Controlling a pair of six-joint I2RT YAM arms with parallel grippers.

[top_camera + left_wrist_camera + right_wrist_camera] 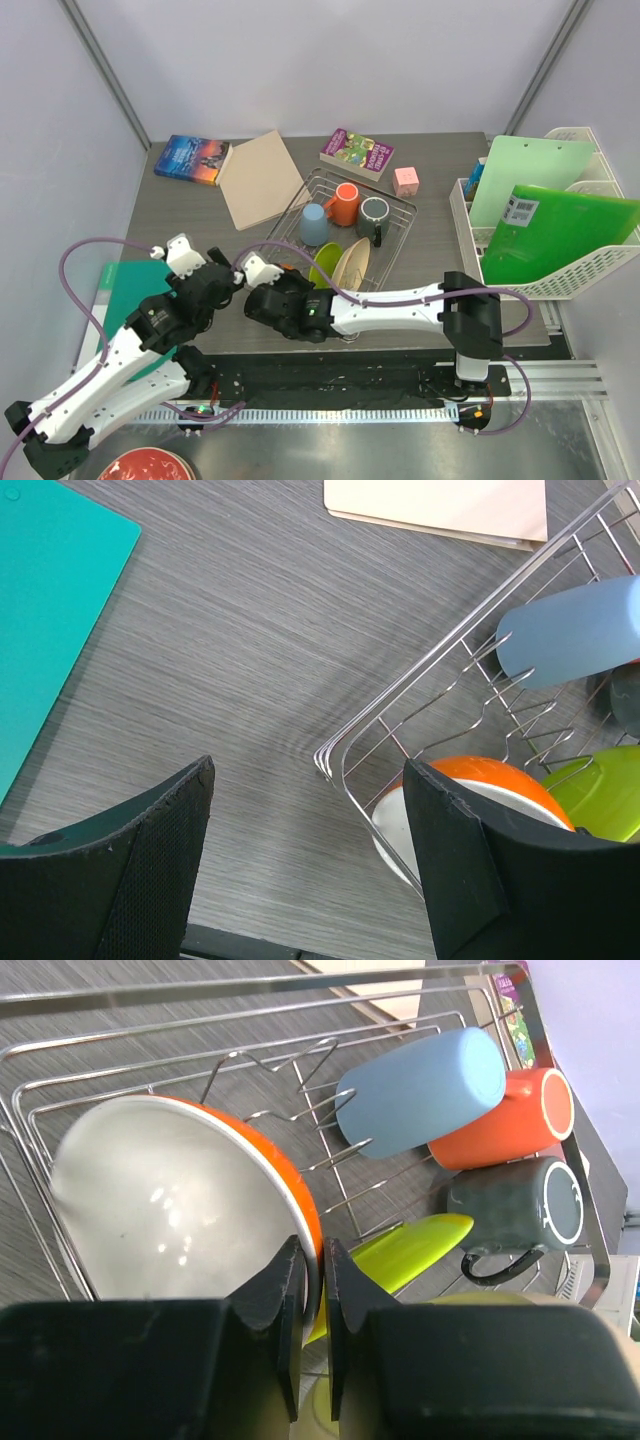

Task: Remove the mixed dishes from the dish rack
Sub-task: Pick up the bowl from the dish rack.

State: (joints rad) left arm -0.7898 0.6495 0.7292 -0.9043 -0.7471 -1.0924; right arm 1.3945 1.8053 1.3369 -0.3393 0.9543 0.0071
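Note:
The silver wire dish rack (402, 212) holds a light blue mug (314, 224), an orange mug (345, 204), a dark grey mug (374, 215), a lime green plate (326, 263) and a beige plate (352, 262). My right gripper (312, 1260) is shut on the rim of the white and orange bowl (170, 1210), which stands on edge in the rack's near corner. The arm hides the bowl in the top view. My left gripper (310, 780) is open and empty, just outside the rack's corner (330, 755), beside the bowl (480, 770).
A teal mat (125, 290) lies to the left. A beige board (262, 178), a blue book (192, 158), a purple book (357, 153) and a pink cube (406, 180) lie behind the rack. A white basket (560, 275) stands at the right. A red bowl (145, 467) sits below the table's near edge.

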